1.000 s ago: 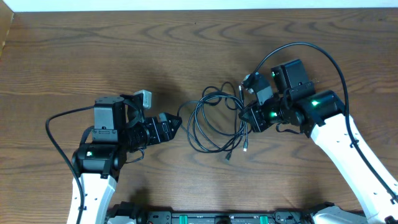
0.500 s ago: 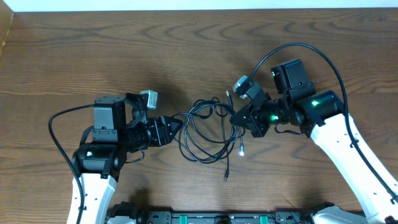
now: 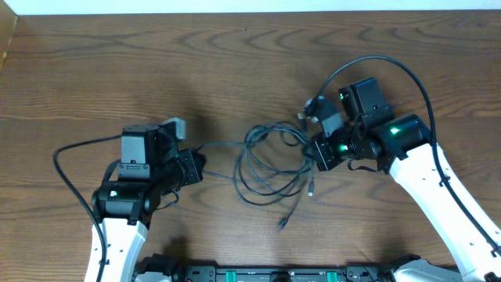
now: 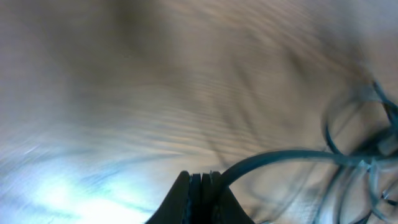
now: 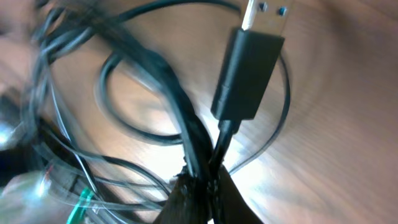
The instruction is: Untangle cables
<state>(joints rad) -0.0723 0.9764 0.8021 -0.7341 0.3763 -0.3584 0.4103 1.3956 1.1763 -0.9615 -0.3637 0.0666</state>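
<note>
A loose tangle of thin black cables (image 3: 270, 168) lies mid-table between the two arms. My left gripper (image 3: 202, 166) sits at the tangle's left, shut on a cable strand drawn out straight toward the coils. In the left wrist view its jaws (image 4: 202, 176) are pressed together, and the black cable (image 4: 292, 154) leaves at their right side. My right gripper (image 3: 315, 150) is at the tangle's right edge, shut on a bunch of strands. In the right wrist view the cables (image 5: 180, 93) rise from the closed gripper (image 5: 202, 177), with a USB plug (image 5: 249, 74) just above. A free plug end (image 3: 282, 224) trails toward the front.
The wooden table (image 3: 117, 63) runs to a back edge along the top of the overhead view. Thick black arm wires (image 3: 391, 61) arc beside the left arm (image 3: 66, 157) and over the right arm. A black rail (image 3: 258, 274) lines the front edge.
My left gripper has shut on a strand and drawn back to the left, stretching it out of the tangle. The right gripper shifted slightly right with its bunch, and the coils have spread.
</note>
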